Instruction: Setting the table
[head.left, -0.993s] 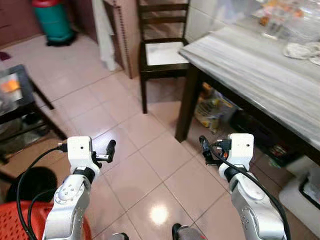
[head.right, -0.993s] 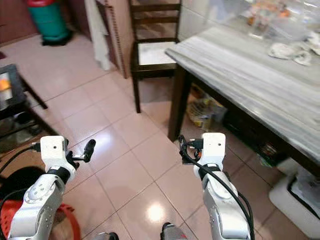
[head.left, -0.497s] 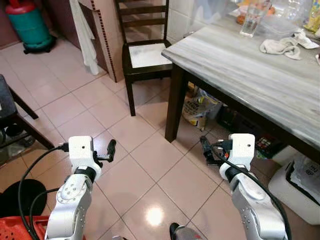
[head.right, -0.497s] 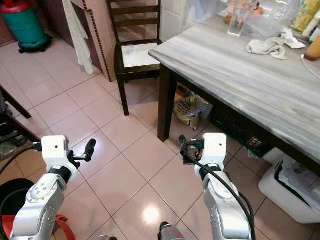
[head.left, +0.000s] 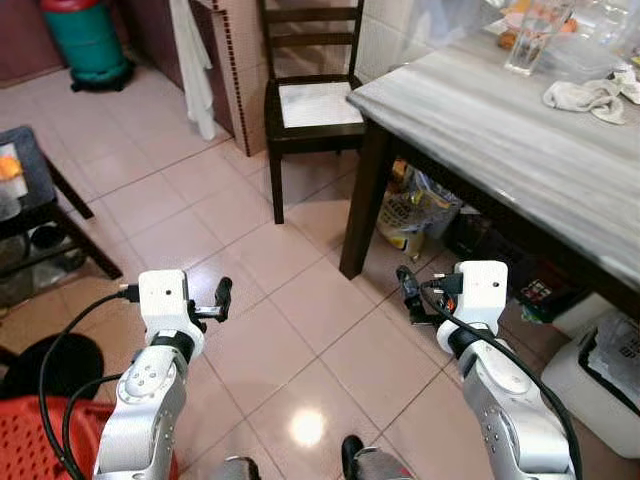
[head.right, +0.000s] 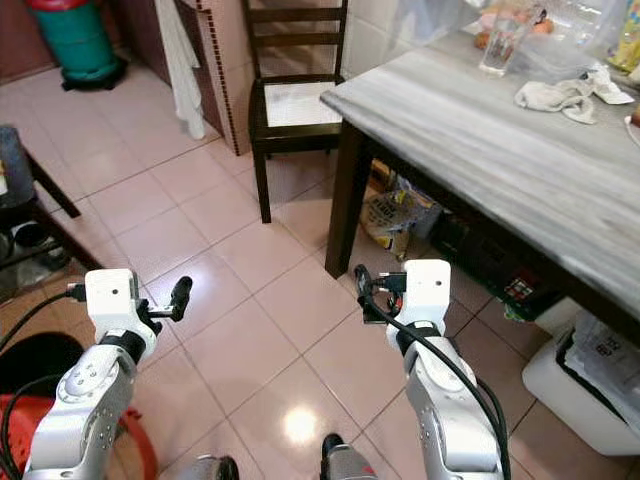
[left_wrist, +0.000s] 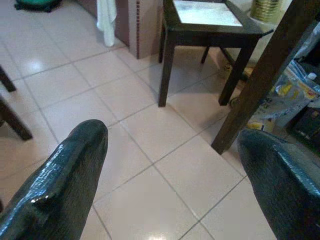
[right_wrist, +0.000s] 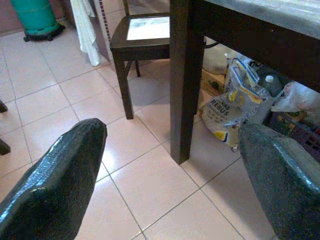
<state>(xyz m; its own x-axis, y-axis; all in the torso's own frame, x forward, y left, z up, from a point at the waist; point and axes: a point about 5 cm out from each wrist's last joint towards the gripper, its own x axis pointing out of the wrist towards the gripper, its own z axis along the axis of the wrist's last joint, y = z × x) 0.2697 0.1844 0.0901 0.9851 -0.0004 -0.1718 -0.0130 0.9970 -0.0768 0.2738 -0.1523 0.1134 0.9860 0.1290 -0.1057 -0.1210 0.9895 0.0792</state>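
Change since earlier: my head camera has swung, so the whole scene sits differently; both arms stay raised in front of me, holding nothing.
Floor (head.left: 180, 190): pale pink tiles, glossy, spread under everything I see.
Table (head.left: 520, 140): grey streaked top on dark legs; its near corner juts toward the middle of my view.
Chair (head.left: 310, 95): dark wood with a pale seat, tucked beside the table's near corner.
Towel (head.left: 193, 60): white, hanging against the tiled wall edge.
Cloth (head.left: 585, 95): crumpled, white, near the tabletop's far edge.
Glass (head.left: 527, 45): clear, upright at the tabletop's far edge.
Left gripper (left_wrist: 170, 170): over bare floor, fingers spread wide.
Right gripper (right_wrist: 170, 165): facing the table leg, fingers spread wide.
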